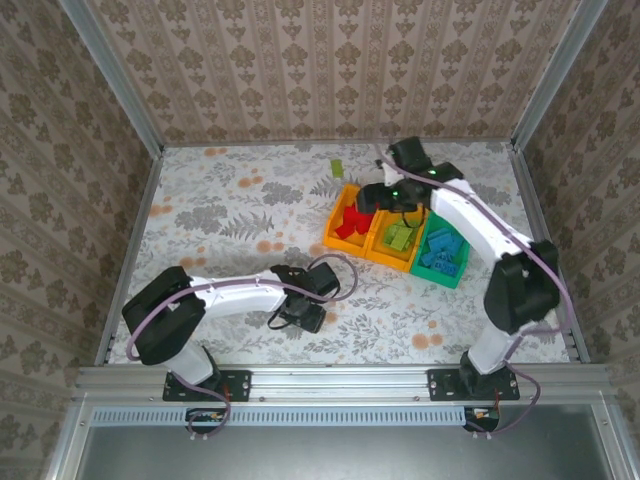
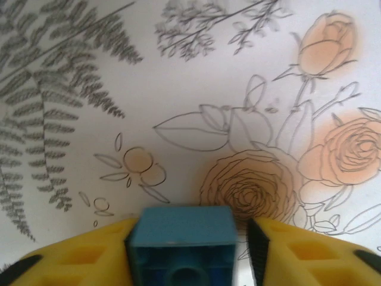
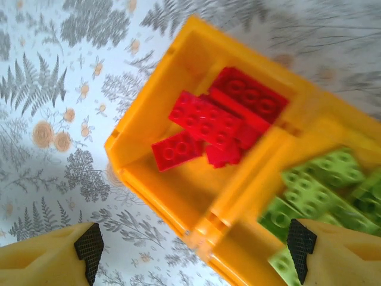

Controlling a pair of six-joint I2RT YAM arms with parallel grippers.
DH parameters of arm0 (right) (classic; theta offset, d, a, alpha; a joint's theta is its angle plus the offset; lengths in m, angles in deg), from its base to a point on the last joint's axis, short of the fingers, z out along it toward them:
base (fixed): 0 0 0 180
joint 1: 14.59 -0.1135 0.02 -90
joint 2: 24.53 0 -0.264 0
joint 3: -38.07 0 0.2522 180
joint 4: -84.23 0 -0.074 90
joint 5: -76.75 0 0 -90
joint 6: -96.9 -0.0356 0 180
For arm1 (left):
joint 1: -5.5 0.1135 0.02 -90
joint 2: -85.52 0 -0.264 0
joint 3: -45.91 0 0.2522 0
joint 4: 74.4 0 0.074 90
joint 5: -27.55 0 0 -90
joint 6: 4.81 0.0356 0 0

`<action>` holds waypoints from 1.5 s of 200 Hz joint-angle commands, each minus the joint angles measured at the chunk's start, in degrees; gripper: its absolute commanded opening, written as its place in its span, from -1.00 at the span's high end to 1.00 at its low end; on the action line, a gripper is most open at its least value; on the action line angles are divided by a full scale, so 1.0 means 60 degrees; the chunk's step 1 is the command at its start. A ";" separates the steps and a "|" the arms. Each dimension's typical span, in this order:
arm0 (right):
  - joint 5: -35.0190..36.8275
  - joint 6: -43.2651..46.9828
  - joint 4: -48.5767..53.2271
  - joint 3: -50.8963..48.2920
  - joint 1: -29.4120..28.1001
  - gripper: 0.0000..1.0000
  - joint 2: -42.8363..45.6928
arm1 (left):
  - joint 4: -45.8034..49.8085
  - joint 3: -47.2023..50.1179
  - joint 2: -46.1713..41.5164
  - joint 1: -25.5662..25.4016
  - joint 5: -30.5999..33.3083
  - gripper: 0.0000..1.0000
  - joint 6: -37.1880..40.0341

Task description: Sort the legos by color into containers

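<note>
A light blue lego (image 2: 181, 229) sits on the table between the yellow fingers of my left gripper (image 2: 190, 259), which is closing on it. From above, that gripper (image 1: 300, 308) is low over the near middle of the table. The containers stand in a row at the right. The left orange bin (image 1: 335, 222) holds red legos (image 3: 217, 122), the middle orange bin (image 1: 384, 252) holds lime green legos (image 3: 315, 187), and the green bin (image 1: 447, 280) holds blue legos (image 1: 443, 250). My right gripper (image 3: 195, 250) hangs open over the two orange bins with nothing between its fingers.
One lime green lego (image 1: 337, 167) lies loose on the flowered table behind the bins. Patterned walls and metal rails (image 1: 128, 100) close the table in on three sides.
</note>
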State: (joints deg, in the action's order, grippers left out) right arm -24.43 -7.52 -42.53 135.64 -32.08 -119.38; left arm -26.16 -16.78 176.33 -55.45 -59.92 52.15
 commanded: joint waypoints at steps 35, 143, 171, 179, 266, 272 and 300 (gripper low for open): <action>-0.0087 -0.0581 -0.0280 -0.2545 0.2603 -0.70 0.2003 | -0.0300 -0.1059 0.0369 0.0032 -0.0213 0.48 0.0409; 0.0464 -0.1434 -0.1043 -0.5138 0.5387 -0.70 0.3961 | -0.1663 -0.8040 0.4201 0.0350 -0.2797 0.53 0.2099; 0.0157 -0.1406 -0.0934 -0.5375 0.5770 -0.70 0.4071 | -0.2227 -0.9443 0.5252 0.0361 -0.3932 0.51 0.1899; 0.0117 -0.1408 -0.0925 -0.5429 0.5841 -0.70 0.4069 | -0.2382 -0.9834 0.5471 0.0361 -0.4225 0.51 0.1786; -0.0184 -0.1469 -0.0897 -0.5777 0.6215 -0.70 0.4290 | -0.3162 -1.2522 0.7932 0.0497 -0.5583 0.25 0.0247; -0.0214 -0.1466 -0.0910 -0.5805 0.6219 -0.70 0.4321 | -0.3224 -1.2517 0.7964 0.0506 -0.5539 0.20 0.0185; -0.0221 -0.1410 -0.0966 -0.5974 0.6232 -0.65 0.4314 | -0.3229 -1.2495 0.7858 0.0566 -0.5343 -0.04 0.0166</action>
State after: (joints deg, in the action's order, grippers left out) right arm -24.45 -15.69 -48.25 101.17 5.01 -94.46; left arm -44.28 -90.22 223.58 -52.96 -91.18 54.91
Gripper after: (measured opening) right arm 0.846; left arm 0.464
